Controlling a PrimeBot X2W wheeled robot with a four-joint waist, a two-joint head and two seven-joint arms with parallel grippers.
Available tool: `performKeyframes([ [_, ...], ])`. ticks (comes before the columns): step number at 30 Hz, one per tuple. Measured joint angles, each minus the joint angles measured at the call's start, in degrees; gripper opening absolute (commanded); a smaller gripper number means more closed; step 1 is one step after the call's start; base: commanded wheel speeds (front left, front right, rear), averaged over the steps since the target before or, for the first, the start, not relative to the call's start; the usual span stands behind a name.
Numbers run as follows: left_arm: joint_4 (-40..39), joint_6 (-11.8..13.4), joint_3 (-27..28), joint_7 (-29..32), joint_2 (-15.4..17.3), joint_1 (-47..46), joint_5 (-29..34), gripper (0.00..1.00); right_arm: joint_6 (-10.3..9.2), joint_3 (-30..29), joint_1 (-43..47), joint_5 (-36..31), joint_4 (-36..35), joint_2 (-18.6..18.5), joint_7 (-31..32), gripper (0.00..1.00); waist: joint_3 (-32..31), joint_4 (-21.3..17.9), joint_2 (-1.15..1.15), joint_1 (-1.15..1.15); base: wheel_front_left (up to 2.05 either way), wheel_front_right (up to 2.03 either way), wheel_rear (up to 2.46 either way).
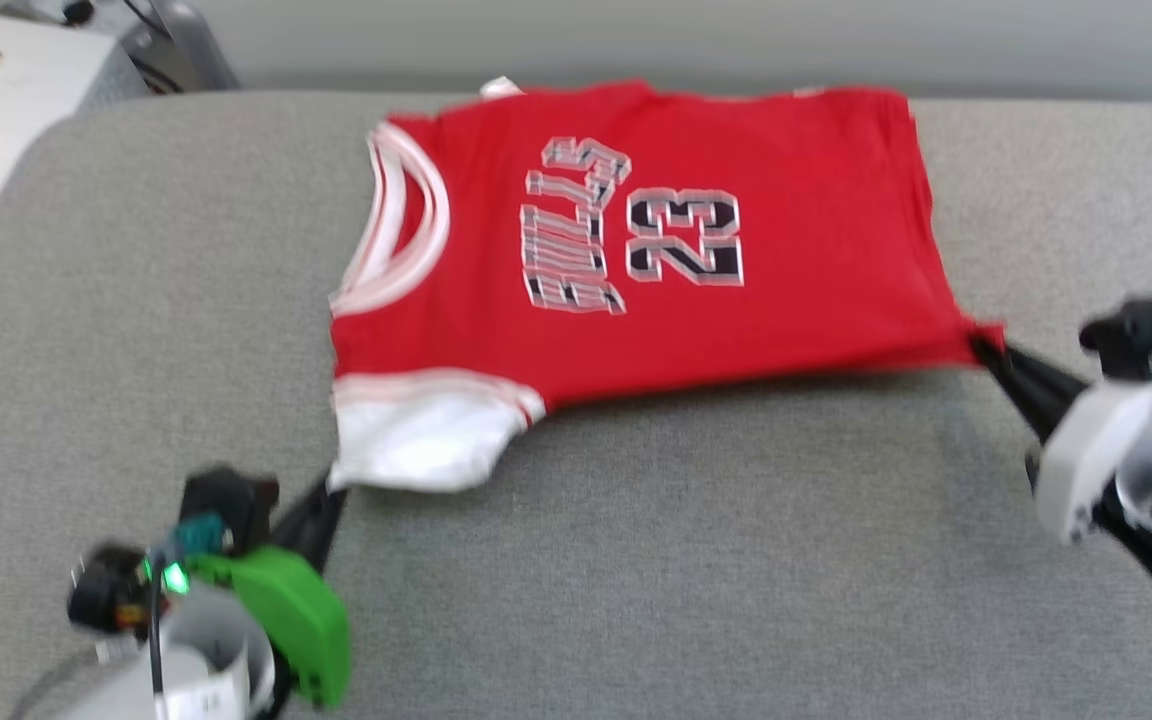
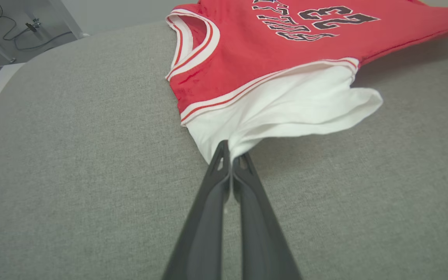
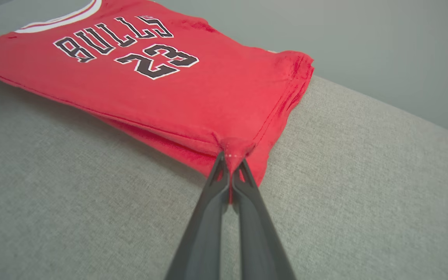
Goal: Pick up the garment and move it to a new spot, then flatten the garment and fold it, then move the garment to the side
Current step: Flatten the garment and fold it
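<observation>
The garment [image 1: 636, 240] is a red jersey T-shirt with black white-outlined letters and "23", spread front-up across the far half of the grey surface, neck to the left. My left gripper [image 1: 331, 495] is shut on the edge of its near white sleeve [image 2: 282, 105], pinched at the left gripper's tips [image 2: 230, 155]. My right gripper [image 1: 984, 345] is shut on the near hem corner of the garment [image 3: 193, 93], the red cloth bunched at the right gripper's tips [image 3: 231, 161]. The near edge hangs a little lifted between both grips. The far sleeve is hidden.
The grey padded surface [image 1: 636, 560] runs wide toward me, with a rounded left corner. A white unit with cables [image 1: 6, 110] stands off the far left. A grey wall [image 1: 696, 40] lies right behind the garment's far edge.
</observation>
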Motion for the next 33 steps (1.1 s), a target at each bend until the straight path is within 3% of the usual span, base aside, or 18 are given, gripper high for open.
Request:
performKeyframes([
  [8,-2.9,3.2,-2.0,-2.4,0.0,13.5,-4.9,0.00,0.01,-2.6,16.8,2.5,-5.6,-3.7,2.1,0.00,-6.4,0.5,0.00,0.00,0.00,0.00,0.00],
  [17,-4.0,4.4,-4.0,-3.1,-0.4,21.2,-8.3,0.00,0.01,-12.5,34.4,2.7,-14.4,-5.2,5.6,0.00,-10.0,0.5,0.00,0.00,0.00,0.00,0.00],
  [23,-4.2,4.5,-4.1,-3.3,-0.2,21.8,-8.5,0.00,0.00,-19.8,42.7,0.8,-20.2,-4.5,11.4,0.00,-9.7,0.5,0.00,0.00,0.00,0.00,0.00],
  [25,-4.1,4.2,-4.2,-3.4,-0.2,20.9,-7.1,0.00,0.00,-24.5,43.9,-0.6,-22.6,-3.2,13.5,0.00,-9.2,0.6,0.00,0.00,0.00,0.00,0.00],
  [33,-3.0,-0.1,-3.5,0.0,0.6,7.9,-2.3,0.00,0.00,-35.3,43.5,-4.5,-28.6,0.6,19.9,0.00,-6.2,0.3,0.00,0.00,0.00,0.00,0.00],
])
